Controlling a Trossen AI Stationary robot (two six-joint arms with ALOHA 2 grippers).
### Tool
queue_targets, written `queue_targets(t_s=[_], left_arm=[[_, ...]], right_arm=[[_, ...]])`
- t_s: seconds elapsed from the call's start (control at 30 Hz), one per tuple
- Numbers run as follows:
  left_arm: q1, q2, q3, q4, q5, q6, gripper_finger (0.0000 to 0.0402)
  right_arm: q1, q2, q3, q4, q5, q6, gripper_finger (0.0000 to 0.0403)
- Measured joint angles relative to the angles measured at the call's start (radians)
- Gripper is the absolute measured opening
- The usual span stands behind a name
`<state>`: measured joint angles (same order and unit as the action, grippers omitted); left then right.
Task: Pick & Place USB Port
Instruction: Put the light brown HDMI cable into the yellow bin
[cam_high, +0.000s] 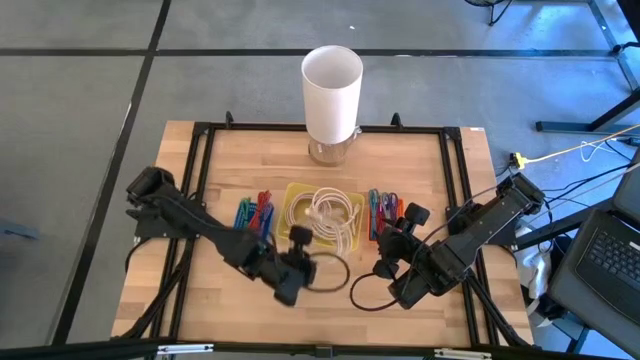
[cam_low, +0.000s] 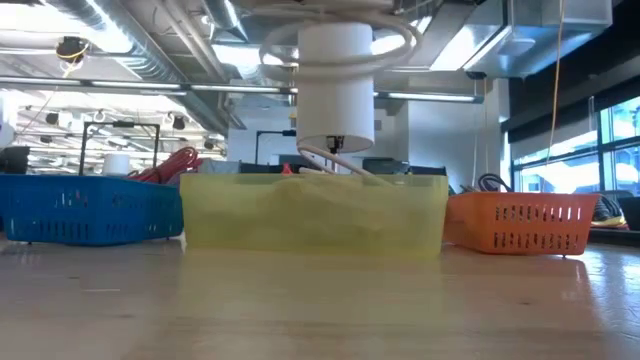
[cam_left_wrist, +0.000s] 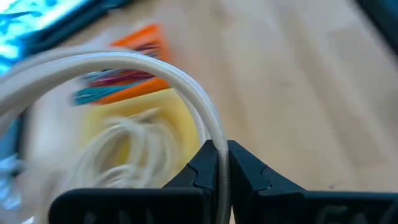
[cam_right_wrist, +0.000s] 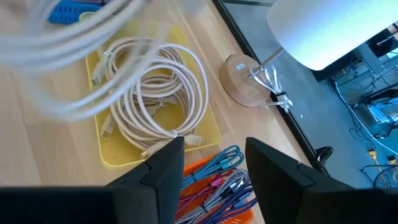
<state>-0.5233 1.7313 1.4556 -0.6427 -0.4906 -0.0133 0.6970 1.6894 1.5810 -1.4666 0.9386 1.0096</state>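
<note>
The left arm reaches in from the left edge of the surface toward its front middle, and the left hand (cam_high: 296, 272) is clamped tight, its two dark fingers (cam_left_wrist: 202, 165) pressed together on a white cable (cam_left_wrist: 186, 93). The right arm comes in from the right edge, angled toward the front middle, and the right hand (cam_right_wrist: 214, 158) hangs with its fingers parted, gripping nothing.

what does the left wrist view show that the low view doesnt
Only the left wrist view shows the left gripper shut on a white cable, which arcs away from the fingers.

Only the low view shows the blue basket and the room behind the table; no gripper appears there.

Both show the yellow tray of white cables, the orange basket and the wooden table.
</note>
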Motion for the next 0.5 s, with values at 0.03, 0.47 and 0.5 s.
queue_targets(t_s=[0.03,0.47,0.5], left_arm=[[0.012,-0.012,0.000,-0.012,-0.026,-0.005,0.0012],[0.218,-0.064,0.000,-0.135,0.142,-0.004,0.0012],[0.231,-0.064,0.000,-0.137,0.160,0.000,0.0012]], right_arm=[[0.000,0.000,0.000,0.000,0.000,0.000,0.0172],[0.000,0.000,0.000,0.000,-0.023,0.001,0.0172],[0.000,0.000,0.000,0.000,-0.024,0.001,0.0172]])
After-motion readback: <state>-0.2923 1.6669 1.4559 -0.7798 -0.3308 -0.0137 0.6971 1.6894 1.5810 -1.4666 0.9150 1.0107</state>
